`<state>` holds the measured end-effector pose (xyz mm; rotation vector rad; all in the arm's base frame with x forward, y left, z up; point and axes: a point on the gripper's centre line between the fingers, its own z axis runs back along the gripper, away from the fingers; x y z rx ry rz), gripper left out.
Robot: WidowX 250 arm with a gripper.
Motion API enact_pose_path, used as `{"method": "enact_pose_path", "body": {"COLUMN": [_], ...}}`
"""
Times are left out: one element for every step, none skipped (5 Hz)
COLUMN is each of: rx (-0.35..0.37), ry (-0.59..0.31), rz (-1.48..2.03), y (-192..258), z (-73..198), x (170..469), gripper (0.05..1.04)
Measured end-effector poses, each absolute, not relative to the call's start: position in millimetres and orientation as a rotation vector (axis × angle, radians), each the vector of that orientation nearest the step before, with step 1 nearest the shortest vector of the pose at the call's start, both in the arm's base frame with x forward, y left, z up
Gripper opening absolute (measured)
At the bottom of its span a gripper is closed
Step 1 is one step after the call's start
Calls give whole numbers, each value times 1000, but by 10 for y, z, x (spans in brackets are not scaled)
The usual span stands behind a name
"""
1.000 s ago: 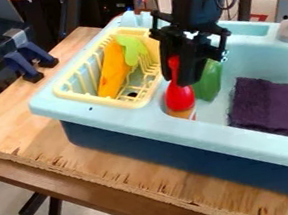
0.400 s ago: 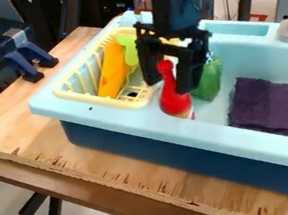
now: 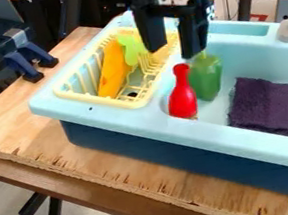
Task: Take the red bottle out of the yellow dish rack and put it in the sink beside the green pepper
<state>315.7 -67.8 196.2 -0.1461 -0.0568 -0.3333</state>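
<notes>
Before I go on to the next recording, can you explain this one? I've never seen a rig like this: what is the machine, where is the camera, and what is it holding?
The black machine coming in from the top edge is a robot arm. Its two-fingered hand hangs over a light blue toy sink, and a fixed camera looks down on it all at a slant. The fingers are apart, with nothing held between them.

Just below, a red toy bowling pin stands in the sink, beside what looks like a green toy bell pepper. A purple cloth lies on the other side of the pepper. The pale yellow dish rack contains an orange item and a lime green one. The sink rests on a wooden tabletop.
</notes>
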Motion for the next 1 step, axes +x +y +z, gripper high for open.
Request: {"method": "enact_pose_path", "body": {"rx": [-147], "ry": [-68], "rz": [-342], "y": [-714], "z": [2052], "x": [3165], "gripper": [1006]}}
